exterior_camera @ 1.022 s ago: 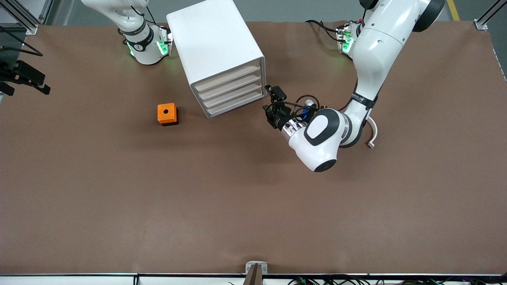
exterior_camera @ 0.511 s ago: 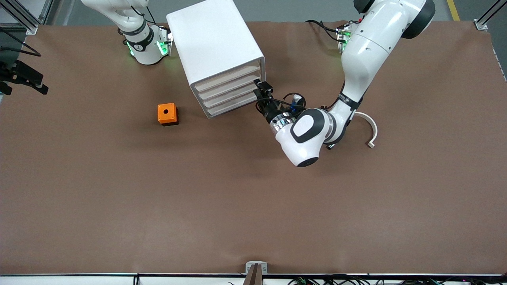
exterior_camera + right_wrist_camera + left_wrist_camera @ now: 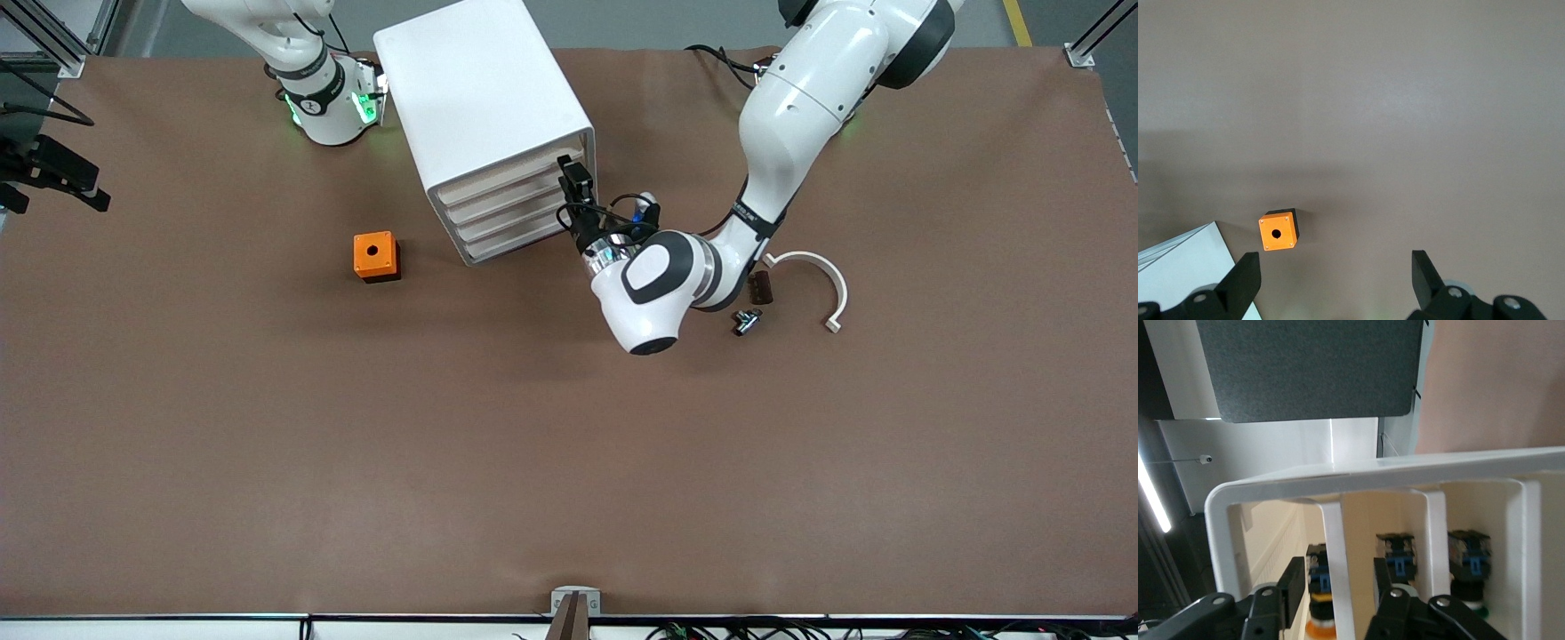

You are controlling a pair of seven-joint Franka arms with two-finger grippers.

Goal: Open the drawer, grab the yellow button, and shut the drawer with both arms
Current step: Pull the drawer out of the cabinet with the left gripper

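Upper centre of the frame: the left gripper (image 3: pixel 573 182), fingers narrowed astride the top drawer (image 3: pixel 507 178) front; the orange-capped button (image 3: pixel 1319 623) sits just inside. Right gripper (image 3: pixel 1335 277) waits, fingers wide.

An orange cube box (image 3: pixel 376 256) with a round hole in its top sits on the brown table (image 3: pixel 444 444). A white curved bracket (image 3: pixel 822 283) lies toward the left arm's end, with a small dark brown block (image 3: pixel 759 288) and a small metal fitting (image 3: pixel 745 321) just beside it.
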